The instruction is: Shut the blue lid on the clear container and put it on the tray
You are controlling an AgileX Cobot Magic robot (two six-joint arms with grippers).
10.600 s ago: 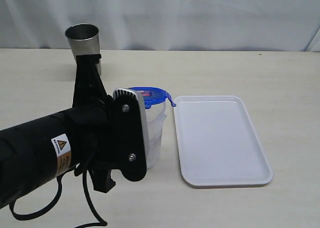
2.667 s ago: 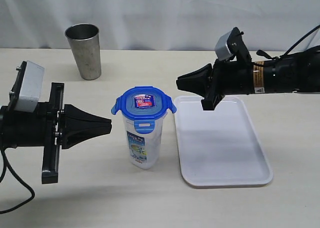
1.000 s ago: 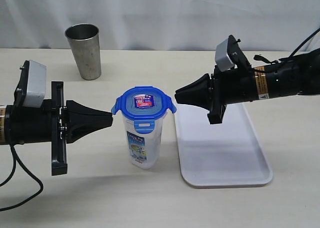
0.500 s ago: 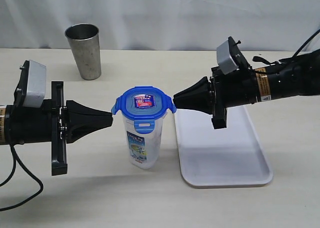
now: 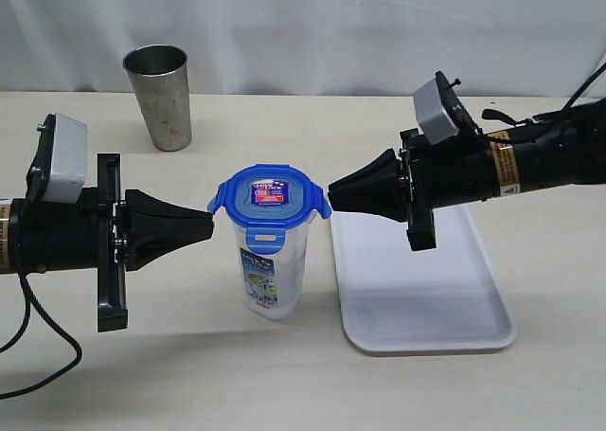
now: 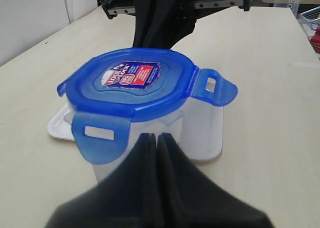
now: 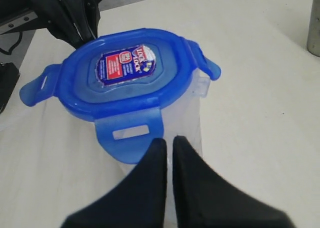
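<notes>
The clear container (image 5: 270, 265) stands upright on the table just left of the white tray (image 5: 417, 303). The blue lid (image 5: 268, 196) sits on top of it, its side flaps sticking out and its front flap (image 5: 268, 237) hanging down. From the left, my shut left gripper (image 5: 210, 224) points its tip at the lid's left flap. My right gripper (image 5: 329, 192), shut too, comes from the right and has its tip at the right flap. Each wrist view shows a gripper (image 6: 156, 136) (image 7: 166, 140) just short of the lid (image 6: 135, 80) (image 7: 125, 70), holding nothing.
A grey steel cup (image 5: 163, 95) stands at the back left, well behind the left arm. My right arm hangs over the tray's far half. A white curtain closes off the back of the table.
Over the last second my right gripper has stayed at the lid's right flap. The left gripper and the container have held still.
</notes>
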